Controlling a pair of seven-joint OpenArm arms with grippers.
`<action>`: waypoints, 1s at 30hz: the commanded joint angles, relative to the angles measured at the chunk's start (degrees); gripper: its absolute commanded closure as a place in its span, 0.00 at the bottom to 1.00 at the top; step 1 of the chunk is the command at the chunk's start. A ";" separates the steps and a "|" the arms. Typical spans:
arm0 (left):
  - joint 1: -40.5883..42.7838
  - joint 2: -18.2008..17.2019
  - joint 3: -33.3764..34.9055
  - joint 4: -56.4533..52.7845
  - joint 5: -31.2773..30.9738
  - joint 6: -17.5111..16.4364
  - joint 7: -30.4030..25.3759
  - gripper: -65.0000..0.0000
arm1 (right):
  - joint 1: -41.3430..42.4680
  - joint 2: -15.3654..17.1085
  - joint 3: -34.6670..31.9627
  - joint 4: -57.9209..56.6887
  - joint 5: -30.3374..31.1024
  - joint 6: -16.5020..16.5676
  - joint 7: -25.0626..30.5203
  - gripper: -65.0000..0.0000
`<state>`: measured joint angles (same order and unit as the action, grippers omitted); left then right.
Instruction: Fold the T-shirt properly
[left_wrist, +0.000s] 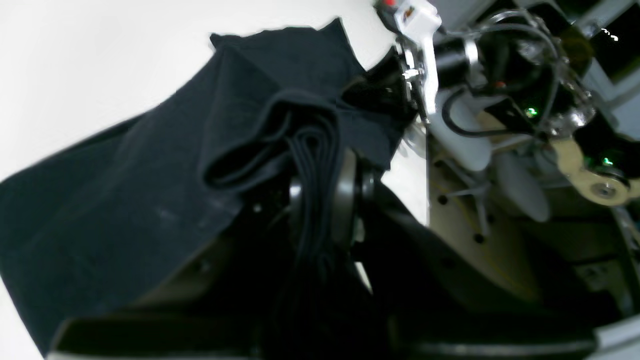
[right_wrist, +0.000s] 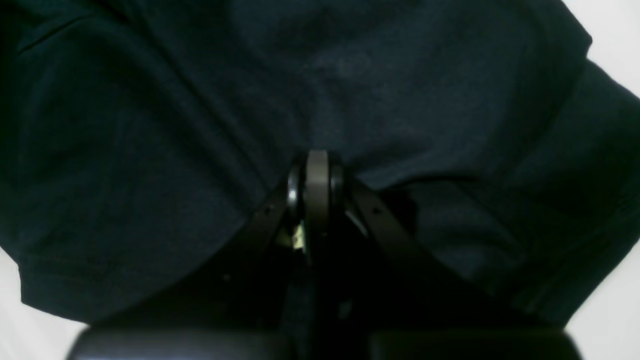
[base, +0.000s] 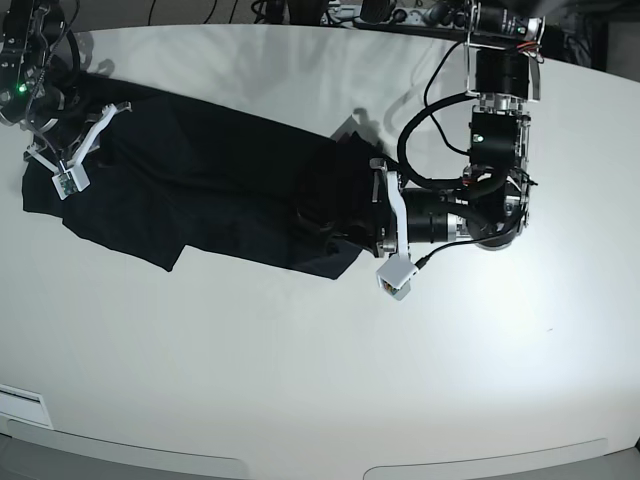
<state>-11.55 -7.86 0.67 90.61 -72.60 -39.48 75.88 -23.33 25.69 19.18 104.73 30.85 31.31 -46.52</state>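
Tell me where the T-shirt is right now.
In the base view the T-shirt lies stretched across the white table, upper left of centre, between the right gripper and left gripper, both pinching it.

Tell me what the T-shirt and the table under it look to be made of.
T-shirt: soft woven or knit cloth, matte black; it bunches into thick folds where the left gripper pinches it, and a faint weave shows up close.
Table: hard, smooth, pale surface, probably laminate or painted board; it shows soft reflections and no grain.

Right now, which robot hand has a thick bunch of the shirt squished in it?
The left gripper. It pinches a thick wad of bunched folds of the black T-shirt. The right gripper is shut too, but only on a thin bit.
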 joint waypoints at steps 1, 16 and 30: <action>-1.20 0.26 -0.31 0.79 -0.07 -0.52 -1.97 1.00 | 0.15 0.98 0.46 0.87 0.39 0.22 0.50 1.00; -1.64 0.42 -3.52 0.79 -8.50 -0.17 -2.62 0.32 | 0.48 0.98 0.46 0.87 0.61 0.22 0.46 0.67; -0.66 0.39 -4.24 0.79 -0.17 -0.52 -3.02 1.00 | 0.50 0.98 0.46 0.87 2.34 0.22 0.50 0.67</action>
<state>-11.11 -7.44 -3.51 90.59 -71.26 -39.53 73.95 -23.14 25.69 19.18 104.73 32.45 31.29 -46.94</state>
